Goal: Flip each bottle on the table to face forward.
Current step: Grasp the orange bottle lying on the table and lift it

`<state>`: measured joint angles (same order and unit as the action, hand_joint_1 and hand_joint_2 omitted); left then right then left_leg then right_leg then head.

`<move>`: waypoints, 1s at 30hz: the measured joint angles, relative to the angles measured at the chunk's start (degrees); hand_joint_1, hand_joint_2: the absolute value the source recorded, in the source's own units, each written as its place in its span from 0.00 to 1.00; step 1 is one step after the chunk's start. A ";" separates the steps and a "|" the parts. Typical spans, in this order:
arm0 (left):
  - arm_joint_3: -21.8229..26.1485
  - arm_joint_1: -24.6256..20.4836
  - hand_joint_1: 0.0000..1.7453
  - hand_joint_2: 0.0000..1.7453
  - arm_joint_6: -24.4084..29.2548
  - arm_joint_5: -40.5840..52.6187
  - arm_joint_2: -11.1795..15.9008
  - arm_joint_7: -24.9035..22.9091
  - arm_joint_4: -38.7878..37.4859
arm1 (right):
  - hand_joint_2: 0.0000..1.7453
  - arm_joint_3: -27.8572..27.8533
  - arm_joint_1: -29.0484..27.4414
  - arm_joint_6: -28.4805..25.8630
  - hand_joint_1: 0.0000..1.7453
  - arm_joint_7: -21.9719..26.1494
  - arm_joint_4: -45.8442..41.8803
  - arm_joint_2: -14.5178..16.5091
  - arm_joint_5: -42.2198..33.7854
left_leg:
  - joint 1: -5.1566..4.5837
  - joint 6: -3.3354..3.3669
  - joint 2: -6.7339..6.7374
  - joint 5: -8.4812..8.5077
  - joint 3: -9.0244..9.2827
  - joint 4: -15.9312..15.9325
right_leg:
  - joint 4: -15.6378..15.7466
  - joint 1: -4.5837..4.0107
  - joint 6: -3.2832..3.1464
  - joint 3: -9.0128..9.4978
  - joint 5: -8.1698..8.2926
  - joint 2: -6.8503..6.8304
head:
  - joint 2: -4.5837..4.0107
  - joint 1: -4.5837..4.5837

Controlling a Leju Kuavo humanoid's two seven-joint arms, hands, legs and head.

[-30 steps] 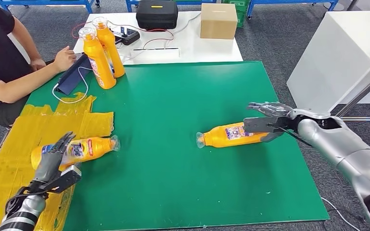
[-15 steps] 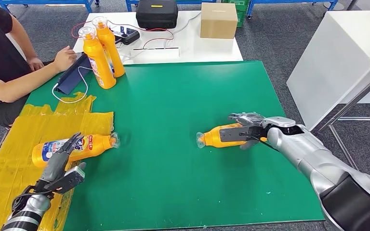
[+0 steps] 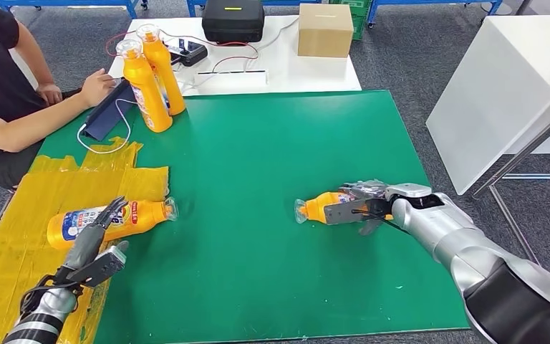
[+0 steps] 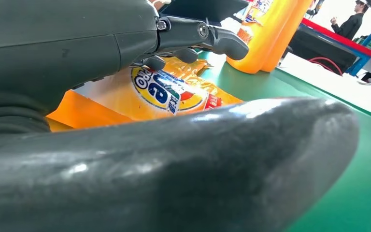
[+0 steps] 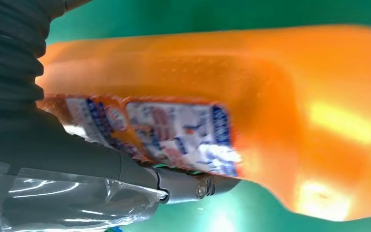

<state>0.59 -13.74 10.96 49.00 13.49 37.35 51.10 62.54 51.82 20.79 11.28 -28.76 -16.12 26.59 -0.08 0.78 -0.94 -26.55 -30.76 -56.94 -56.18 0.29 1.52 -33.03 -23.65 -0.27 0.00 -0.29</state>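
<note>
The right robot hand lay wrapped over the body of a lying orange bottle, thumb on the near side and darker fingers draped over the far side; from the right wrist view its label sat right against the thumb, so the hand looked closed on the bottle. The bottle lay on its side on the green counter, cap end pointing toward the robot's left, base hidden under the hand. The step in hand appeared to be the grasp before the turn; the next move would call for a firm hold and a roll of the wrist to bring the label round without letting the smooth body slip.

The left robot hand hovered with fingers spread over a second orange bottle lying on crumpled yellow sheeting; whether the fingertips touched it could not be told, and it gripped nothing. That bottle's label faced up, its cap toward the counter's middle.

Further out, two orange bottles stood upright at the far left corner, beside a person's hand resting on a tablet
</note>
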 joint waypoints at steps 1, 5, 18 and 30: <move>0.00 0.22 0.00 0.00 0.02 -0.20 0.04 0.00 0.21 | 1.00 -0.03 0.47 0.68 0.00 -0.18 -0.07 -0.49 0.03 | -0.01 0.00 0.00 0.00 -0.01 0.00 | 0.00 0.01 0.00 -0.01 0.00 0.00 | 0.00 0.01; 0.03 1.15 0.00 0.00 0.08 -0.91 0.11 0.05 1.11 | 1.00 -0.10 2.71 3.97 0.00 -1.48 -1.44 -3.47 0.27 | -0.02 0.00 0.01 0.00 -0.03 0.00 | 0.00 0.03 0.01 -0.02 0.01 0.00 | 0.00 -0.02; 0.06 2.44 0.00 0.00 -0.11 -1.08 0.11 0.07 2.60 | 1.00 -0.08 3.47 4.75 0.00 -2.42 -4.86 -8.33 0.58 | -0.01 0.01 0.01 -0.01 -0.04 0.00 | 0.01 0.02 0.01 -0.06 0.01 0.00 | 0.00 0.01; 0.35 3.03 0.00 0.00 -0.36 -1.28 0.19 0.07 3.35 | 1.00 0.03 0.56 5.01 0.00 -2.85 -9.53 -13.69 -0.24 | -0.02 0.02 0.02 -0.02 -0.11 0.00 | 0.03 0.03 0.02 -0.12 0.01 0.01 | 0.00 -0.01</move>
<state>0.94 -10.70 10.60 47.71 13.68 37.43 54.45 62.58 52.39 25.81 8.43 -38.29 -29.81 26.35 -0.10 0.81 -0.92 -26.57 -30.87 -56.95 -56.15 0.32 1.54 -33.14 -23.64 -0.26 0.00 -0.30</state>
